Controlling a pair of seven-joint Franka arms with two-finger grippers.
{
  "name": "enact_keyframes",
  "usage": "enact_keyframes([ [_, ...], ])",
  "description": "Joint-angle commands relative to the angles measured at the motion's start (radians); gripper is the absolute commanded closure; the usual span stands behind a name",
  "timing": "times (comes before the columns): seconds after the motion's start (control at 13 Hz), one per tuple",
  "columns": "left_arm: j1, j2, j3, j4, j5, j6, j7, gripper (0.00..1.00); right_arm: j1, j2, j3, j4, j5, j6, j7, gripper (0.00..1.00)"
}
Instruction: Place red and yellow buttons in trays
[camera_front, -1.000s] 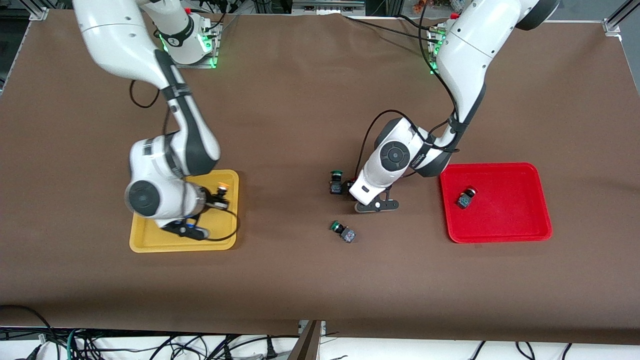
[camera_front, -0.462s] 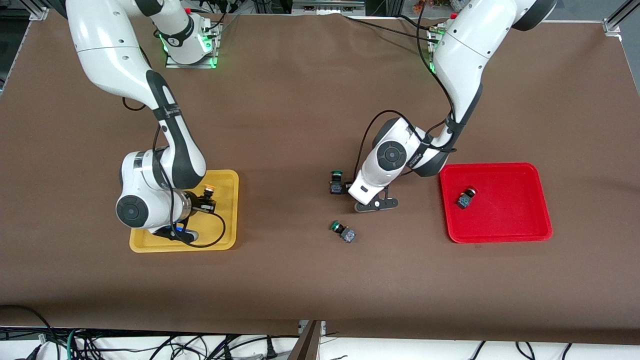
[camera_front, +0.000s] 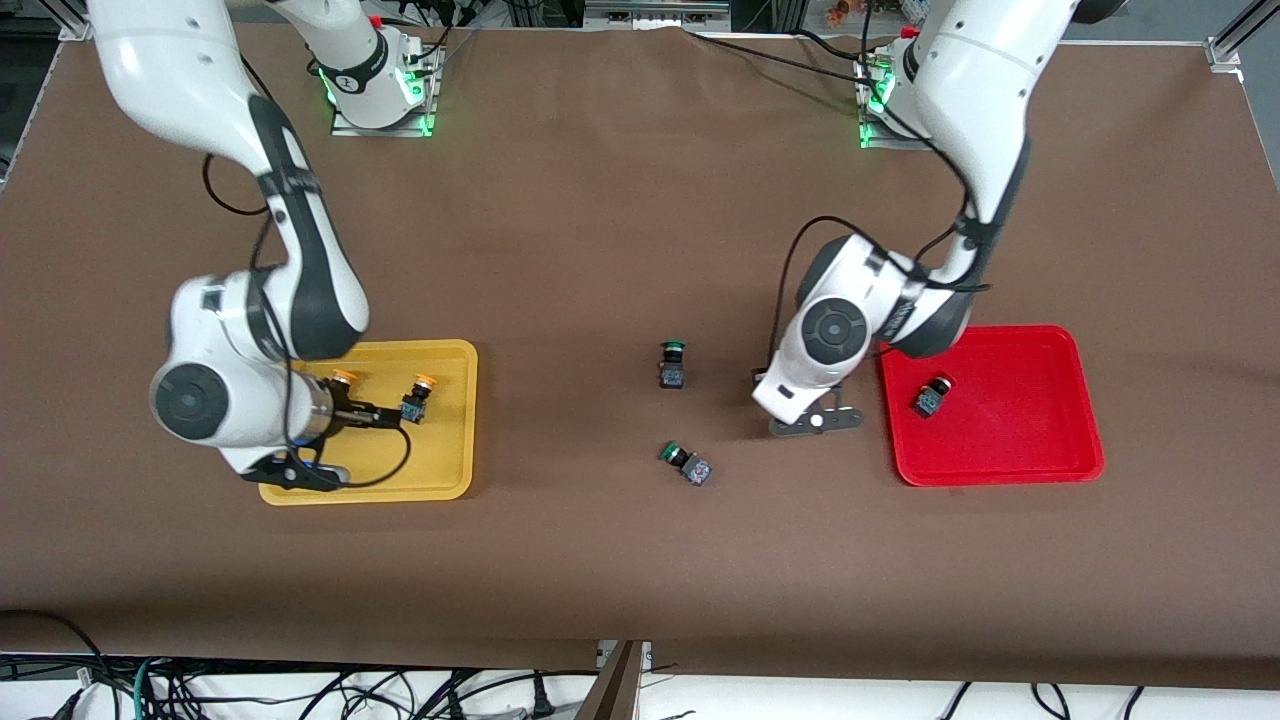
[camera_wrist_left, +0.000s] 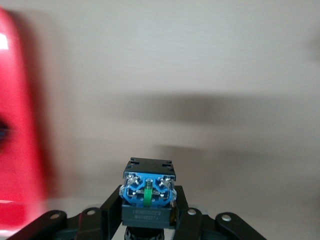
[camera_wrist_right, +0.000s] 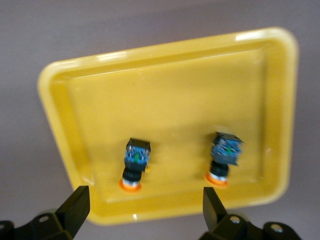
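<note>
**Both arms shifted; second yellow-capped button now lies in the yellow tray**

Your right end effector (camera_wrist_right: 145, 212) has drawn back toward the right arm's end of the desk (camera_front: 600, 200) since a second ago. Its fingers (camera_wrist_right: 75, 207) stand wide apart and hold nothing. It hangs over the yellow tray (camera_front: 455, 450). The button it carried then now lies free in that tray: you see two yellow-capped buttons there, one (camera_front: 343, 378) just beside the end effector, the other (camera_front: 417, 398) a little toward the middle of the desk. In the right wrist view both lie on their sides, well apart from each other, caps toward the bottom of the picture.

Your left end effector (camera_wrist_left: 148, 220) has swung away from the green-capped buttons toward the red tray (camera_front: 1085, 440). It now sits over bare desk just beside that tray's rim. Its fingers are clamped on a button (camera_wrist_left: 149, 192), blue terminal face up; the cap colour can't be made out.

One red-capped button (camera_front: 932, 395) lies in the red tray, unmoved. Two green-capped buttons (camera_front: 673, 363) (camera_front: 686, 462) rest on the desk between the trays, same spots as before.
</note>
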Motion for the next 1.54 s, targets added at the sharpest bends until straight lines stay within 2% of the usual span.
enact_keyframes([
  [0.0,0.110,-0.068,0.017,-0.025,0.079,-0.118,0.294,1.00,-0.008,-0.152,-0.001,-0.024,-0.015,-0.102,-0.034,0.00],
  [0.23,0.285,-0.072,0.013,-0.033,0.117,-0.091,0.704,1.00,-0.008,-0.272,-0.010,-0.024,-0.015,-0.234,-0.024,0.00],
  [0.38,0.386,-0.056,0.010,-0.082,0.117,0.027,0.885,0.99,-0.015,-0.335,-0.011,-0.024,-0.031,-0.321,-0.017,0.00],
  [0.46,0.414,-0.048,0.009,-0.125,0.117,0.094,0.919,0.95,-0.023,-0.373,-0.007,-0.024,-0.033,-0.325,-0.020,0.00],
  [0.54,0.420,-0.040,0.009,-0.184,0.117,0.185,0.924,0.85,-0.024,-0.404,-0.005,-0.031,-0.036,-0.328,-0.021,0.00],
  [0.62,0.420,-0.045,0.010,-0.206,0.117,0.225,0.926,0.58,-0.024,-0.418,-0.005,-0.032,-0.045,-0.361,-0.024,0.00],
  [0.69,0.419,-0.054,0.009,-0.203,0.115,0.219,0.927,0.01,-0.035,-0.453,-0.004,-0.032,-0.059,-0.410,-0.033,0.00],
  [1.0,0.419,-0.192,0.007,-0.159,0.080,0.071,0.863,0.00,-0.057,-0.539,0.018,-0.044,-0.056,-0.427,-0.031,0.00],
  [1.08,0.416,-0.239,0.007,-0.125,0.025,0.011,0.828,0.00,-0.058,-0.553,0.035,-0.050,-0.079,-0.434,-0.027,0.00],
  [1.15,0.416,-0.279,0.007,-0.075,-0.018,-0.065,0.806,0.00,-0.060,-0.553,0.042,-0.049,-0.131,-0.441,-0.040,0.00],
  [1.31,0.411,-0.328,0.006,0.078,-0.031,-0.245,0.803,0.00,-0.070,-0.555,0.036,-0.049,-0.131,-0.446,-0.067,0.00],
  [1.46,0.406,-0.332,0.003,0.239,-0.029,-0.436,0.803,0.00,-0.070,-0.539,0.032,-0.037,-0.134,-0.467,-0.070,0.00],
])
